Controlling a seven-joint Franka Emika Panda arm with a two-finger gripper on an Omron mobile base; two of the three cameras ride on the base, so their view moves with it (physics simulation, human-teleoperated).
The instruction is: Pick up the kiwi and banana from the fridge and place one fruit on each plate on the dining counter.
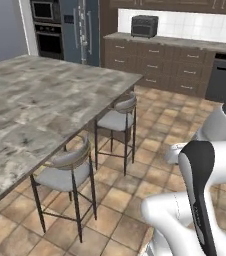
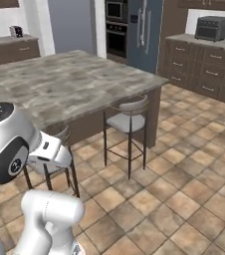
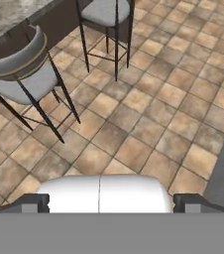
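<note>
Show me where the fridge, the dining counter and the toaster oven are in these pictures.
fridge [image 1: 83,30]: left base view, on its closed door beside the handle.
dining counter [image 2: 79,79]: right base view, on the bare marbled top.
toaster oven [image 2: 213,28]: right base view, on its dark front.

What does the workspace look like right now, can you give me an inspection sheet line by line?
Surface: the dining counter is grey marbled stone; no plates seen on the part in view.
Job's things: the fridge stands shut at the far wall, beside the black oven; kiwi and banana not seen.
Clutter: a toaster oven sits on the wall counter.
Grippers: the gripper is open and empty, pointing down at the tiled floor.
Cables: nothing seen.
Surroundings: two stools stand at the counter's edge; brown cabinets line the wall.
</note>
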